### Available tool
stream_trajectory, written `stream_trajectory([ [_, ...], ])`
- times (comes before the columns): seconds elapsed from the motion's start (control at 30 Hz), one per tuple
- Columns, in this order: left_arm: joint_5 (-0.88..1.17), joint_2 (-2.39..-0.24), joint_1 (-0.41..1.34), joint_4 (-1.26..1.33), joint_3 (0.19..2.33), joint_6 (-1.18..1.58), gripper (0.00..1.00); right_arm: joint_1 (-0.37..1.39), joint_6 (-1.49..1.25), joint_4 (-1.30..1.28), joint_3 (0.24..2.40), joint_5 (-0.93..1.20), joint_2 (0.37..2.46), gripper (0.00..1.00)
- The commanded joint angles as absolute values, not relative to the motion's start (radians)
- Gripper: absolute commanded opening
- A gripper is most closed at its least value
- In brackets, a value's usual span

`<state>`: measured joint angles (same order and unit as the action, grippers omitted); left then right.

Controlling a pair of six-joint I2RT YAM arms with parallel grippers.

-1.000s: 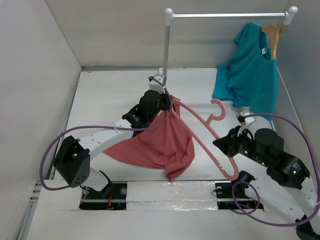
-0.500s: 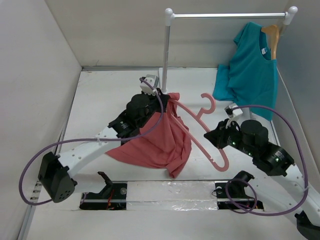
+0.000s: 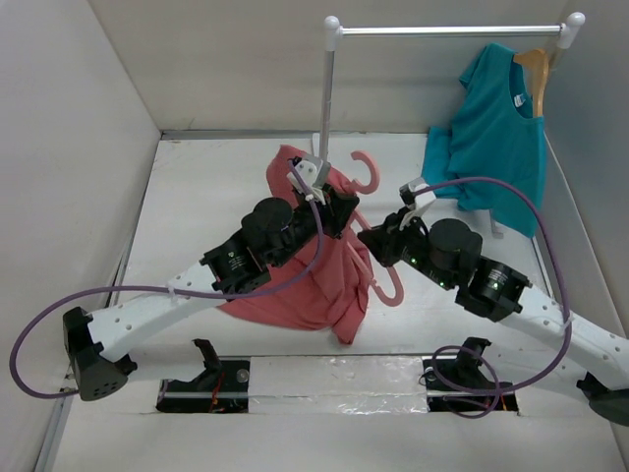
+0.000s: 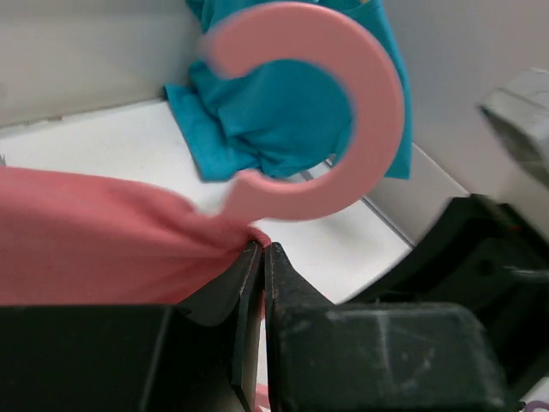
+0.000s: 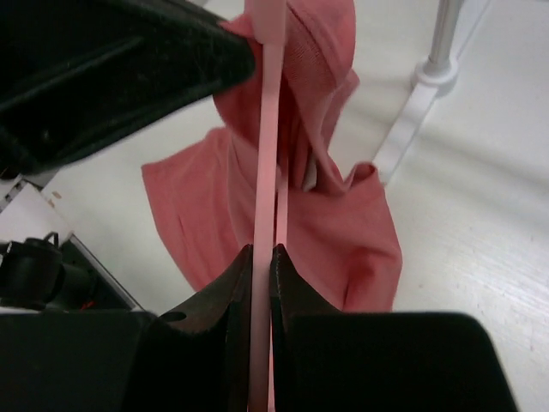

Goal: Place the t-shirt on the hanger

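Two apiece — salmon-red t-shirt (image 3: 319, 285), teal t-shirt (image 3: 496, 138); pink hanger (image 3: 376, 173), wooden hanger (image 3: 536, 74).

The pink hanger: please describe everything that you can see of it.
The hanger is thin, smooth pink plastic with an open curved hook. It is held off the table, tilted, hook uppermost. The right end effector is shut on one slim arm. The salmon-red t-shirt drapes over its upper part, and the left end effector pinches that cloth just below the hook.
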<state>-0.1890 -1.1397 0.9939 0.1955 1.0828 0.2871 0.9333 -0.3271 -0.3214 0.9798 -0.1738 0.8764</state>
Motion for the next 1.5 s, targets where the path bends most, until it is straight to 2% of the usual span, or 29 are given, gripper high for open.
stream_trajectory([
  [0.0,-0.263,-1.138,1.095,0.214,1.237,0.198,0.00,1.006,-0.290,0.089,0.964,-0.262,0.912,0.00],
  [0.13,-0.374,-1.138,1.212,0.175,1.279,0.160,0.00,0.999,-0.275,0.199,0.907,-0.262,0.933,0.00],
  [0.27,-0.397,-1.089,1.223,0.172,1.246,0.186,0.00,0.918,-0.273,0.342,0.845,-0.138,0.927,0.00],
  [0.4,-0.458,-1.049,1.223,0.160,1.200,0.222,0.01,0.862,-0.270,0.448,0.793,-0.106,0.901,0.00],
  [0.43,-0.472,-1.045,1.223,0.132,1.200,0.238,0.07,0.853,-0.270,0.472,0.775,-0.097,0.894,0.00],
  [0.47,-0.482,-1.042,1.223,0.123,1.192,0.247,0.19,0.853,-0.270,0.500,0.770,-0.097,0.890,0.00],
  [0.6,-0.541,-1.005,1.223,0.112,1.164,0.278,0.45,0.842,-0.270,0.517,0.746,-0.101,0.861,0.00],
  [0.77,-0.760,-0.956,1.223,0.218,1.134,0.288,0.59,0.842,-0.290,0.598,0.687,-0.100,0.868,0.00],
  [0.9,-0.833,-1.002,1.159,0.212,1.187,0.332,0.60,0.862,-0.293,0.615,0.672,-0.098,0.873,0.00],
  [1.13,-0.378,-1.084,0.820,0.153,1.270,0.566,0.63,0.871,-0.259,0.565,0.684,-0.124,0.847,0.00],
  [1.3,-0.270,-1.135,0.792,0.175,1.258,0.618,0.63,0.881,-0.264,0.571,0.683,-0.126,0.851,0.00],
  [1.47,-0.178,-1.189,0.759,0.221,1.256,0.664,0.68,0.881,-0.258,0.590,0.695,-0.103,0.888,0.00],
])
